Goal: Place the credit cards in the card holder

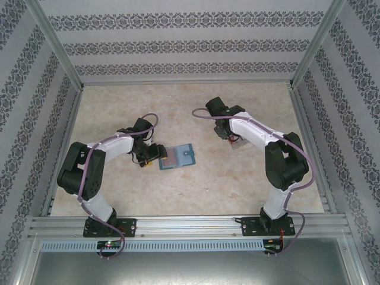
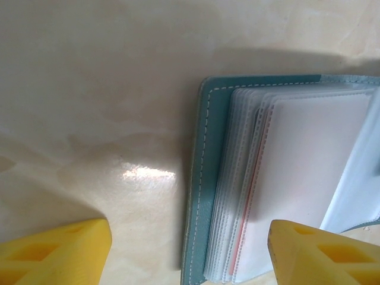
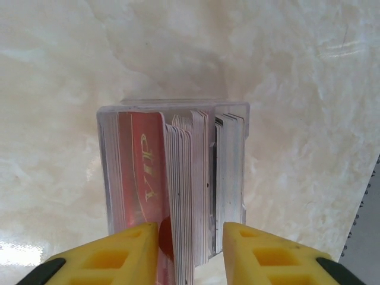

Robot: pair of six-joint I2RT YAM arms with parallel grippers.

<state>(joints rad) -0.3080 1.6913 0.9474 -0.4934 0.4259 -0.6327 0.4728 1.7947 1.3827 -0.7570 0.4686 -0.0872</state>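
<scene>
Right gripper [image 3: 190, 237] straddles credit cards [image 3: 190, 178] in clear box [image 3: 234, 113]; left gripper [image 2: 189, 231] hangs open.
Left wrist view resolves card holder [image 2: 205, 178] sleeves [image 2: 237, 178]; right grip unclear.

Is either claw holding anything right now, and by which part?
The left claw holds nothing, open by the card holder. The right claw straddles the edges of cards standing in a clear box; a firm grip cannot be told.

Top external: high, from the near side, looking down over the whole counter [image 1: 196, 196]. Left wrist: close, just behind left tool [image 2: 189, 231], facing down at card holder [image 2: 205, 178], which the top view shares. Right wrist: close behind right tool [image 3: 191, 231], facing down.
</scene>
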